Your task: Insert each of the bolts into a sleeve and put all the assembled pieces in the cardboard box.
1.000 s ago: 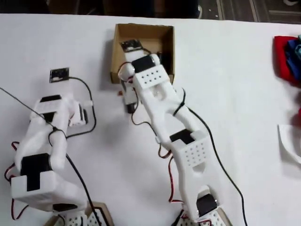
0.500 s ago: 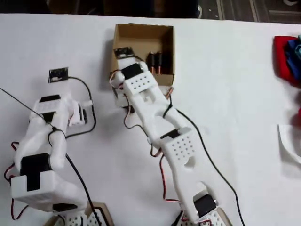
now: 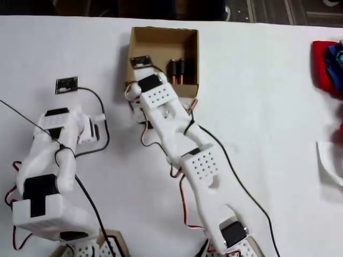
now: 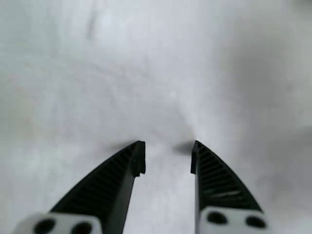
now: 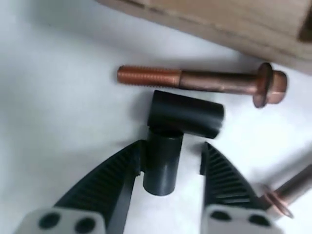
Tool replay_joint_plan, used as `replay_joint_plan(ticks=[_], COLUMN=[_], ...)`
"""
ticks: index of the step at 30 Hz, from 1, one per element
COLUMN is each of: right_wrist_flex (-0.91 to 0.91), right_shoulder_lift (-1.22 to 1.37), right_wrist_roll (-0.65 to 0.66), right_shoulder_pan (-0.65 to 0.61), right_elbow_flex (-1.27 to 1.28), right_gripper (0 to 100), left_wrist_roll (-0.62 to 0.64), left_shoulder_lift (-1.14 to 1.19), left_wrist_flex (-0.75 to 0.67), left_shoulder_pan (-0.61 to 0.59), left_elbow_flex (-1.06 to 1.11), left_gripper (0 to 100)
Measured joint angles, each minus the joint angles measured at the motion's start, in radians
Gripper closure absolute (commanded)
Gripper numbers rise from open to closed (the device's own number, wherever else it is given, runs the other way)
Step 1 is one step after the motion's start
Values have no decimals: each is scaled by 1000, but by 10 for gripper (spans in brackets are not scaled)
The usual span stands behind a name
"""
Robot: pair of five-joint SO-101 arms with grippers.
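Left gripper (image 4: 167, 158): jaws moderately apart with nothing between them, poised over the bare white table (image 4: 97, 73)
Left arm (image 3: 51, 160): folded at the table's left side, well apart from the cardboard box (image 3: 153, 45)
Right arm (image 3: 177, 123): stretched out to the near left corner of the cardboard box
Right gripper (image 5: 171, 156): jaws apart, one on each side of a black sleeve (image 5: 162, 168); one jaw lies against the sleeve wall and a gap shows at the other, so it is not clamped
Second sleeve (image 5: 186, 113): black, lying crosswise on the table and touching the far end of the first sleeve
Bolt (image 5: 202, 80): copper-coloured, lying on the table between the second sleeve and the outer wall of the box, roughly parallel to that wall
Second bolt (image 5: 287, 192): partly in view beside the gripper, flange end nearest it
Assembled pieces (image 3: 177, 71): dark sleeves with copper bolts, inside the box at its near right side
Red cloth (image 3: 327, 59): at the table's right edge
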Motion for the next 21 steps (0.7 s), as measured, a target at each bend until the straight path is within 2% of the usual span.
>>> replay_joint_plan(ticks=[2, 8, 12, 17, 21], right_wrist_flex=[25, 60, 161, 203, 203], right_shoulder_lift=[0, 0, -43, -267, -483], right_wrist_roll=[0, 0, 0, 43, 64], right_shoulder_pan=[6, 17, 21, 114, 199], right_elbow_flex=[-5, -20, -98, -130, 28], right_gripper=[967, 978, 978, 978, 978], left_wrist_roll=[0, 0, 0, 0, 0], left_shoulder_lift=[0, 0, 0, 0, 0], left_wrist_flex=[0, 0, 0, 0, 66], left_shoulder_pan=[0, 0, 0, 0, 2], left_elbow_flex=[0, 0, 0, 0, -40], left_gripper=[828, 828, 828, 828, 828])
